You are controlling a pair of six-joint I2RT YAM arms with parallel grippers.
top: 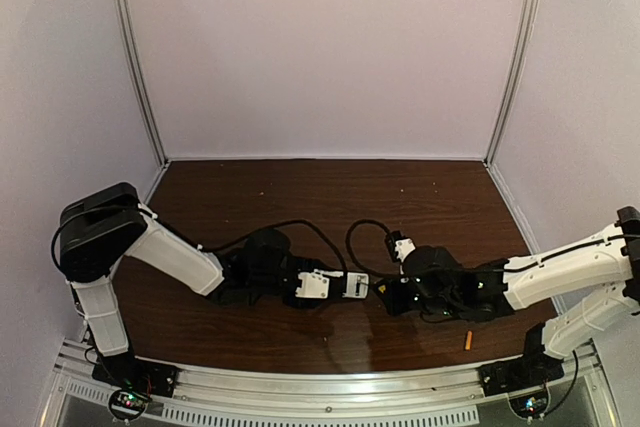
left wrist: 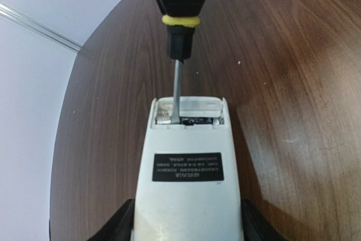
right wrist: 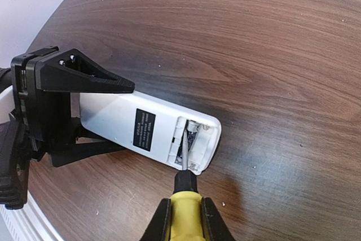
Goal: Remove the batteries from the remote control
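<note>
One remote (left wrist: 189,196), wood table (left wrist: 293,83), lilac walls (top: 320,47)

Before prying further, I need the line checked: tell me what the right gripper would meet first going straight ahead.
The right gripper leads with its screwdriver, whose tip sits in the remote control's battery bay. It would press into the bay's contents, likely a battery; depth is unclear.

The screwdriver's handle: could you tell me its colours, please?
Yellow-and-black screwdriver handle; best seen in the right wrist view.
</note>
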